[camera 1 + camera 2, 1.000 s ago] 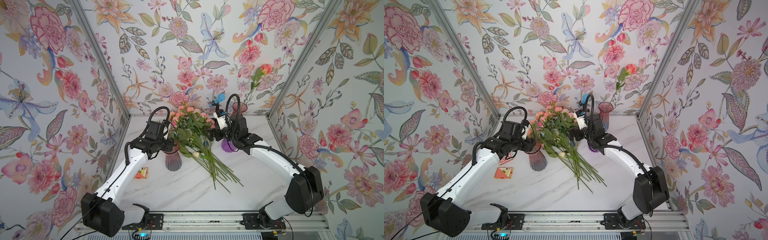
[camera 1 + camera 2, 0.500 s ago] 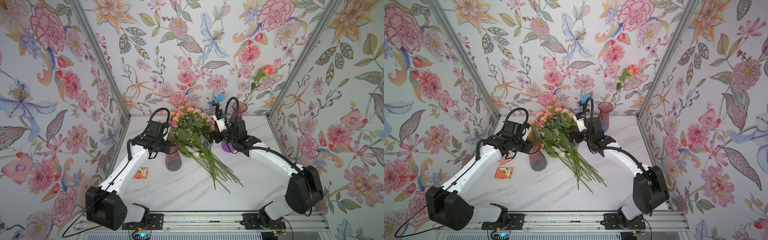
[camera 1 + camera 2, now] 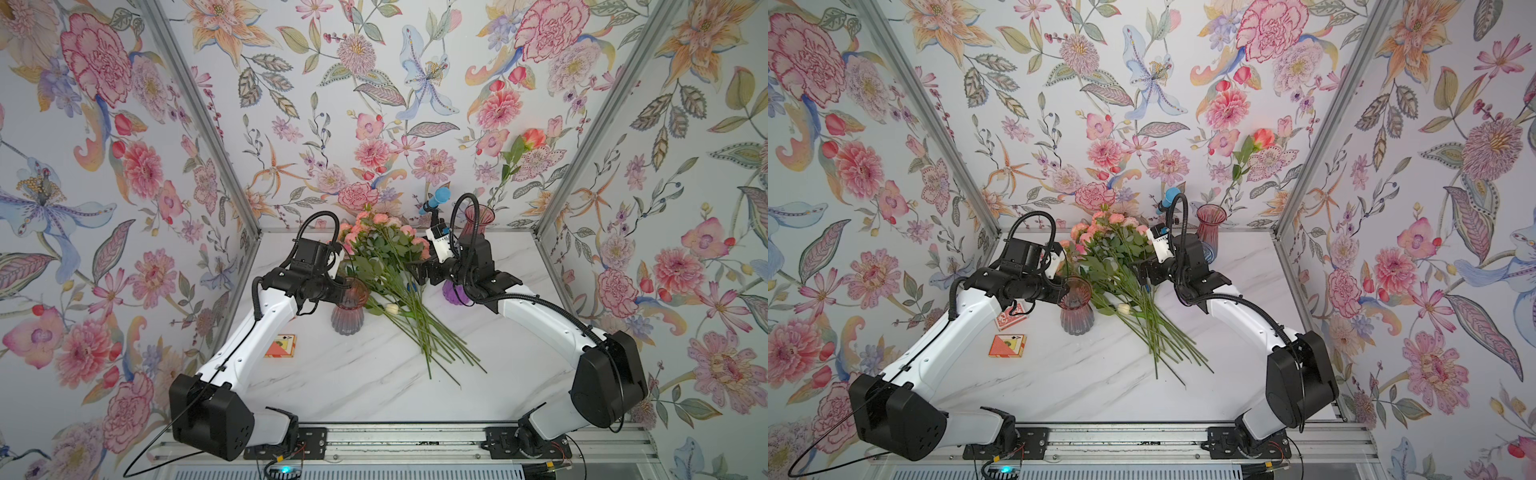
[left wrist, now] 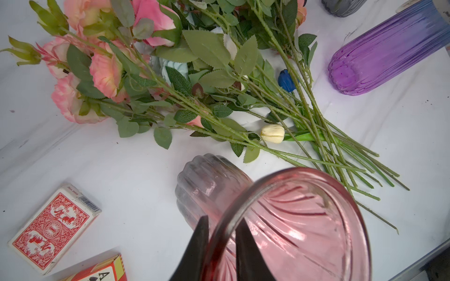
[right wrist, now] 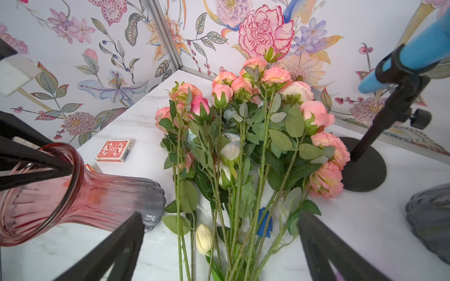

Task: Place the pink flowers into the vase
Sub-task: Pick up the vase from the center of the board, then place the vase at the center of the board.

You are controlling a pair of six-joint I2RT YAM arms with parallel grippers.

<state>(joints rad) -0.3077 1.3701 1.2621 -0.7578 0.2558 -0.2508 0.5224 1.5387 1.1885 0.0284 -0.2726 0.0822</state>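
Glass sits between the fingers (image 4: 197,248) of the left gripper (image 4: 222,220): one black finger is inside the rim of the vase (image 4: 304,219) and one outside, clamped on the wall, as far as this close view lets me judge. Such glass is hard, smooth and breakable, so I think a rim pinch can slip if the vase is pulled quickly. The right gripper (image 5: 220,215) has its fingers spread wide and holds nothing; it is held well above the table. The pink flowers (image 5: 255,116) lie in one bundle on the table (image 3: 374,395), just beside the vase, heads toward the back wall, none in this vase yet. They look light, with thin, rather stiff stems and soft heads. The bare lower stems, below the leaves, are the best place to grip. A white tulip (image 4: 272,133) and a blue bloom (image 4: 287,80) lie mixed in and should be left out.
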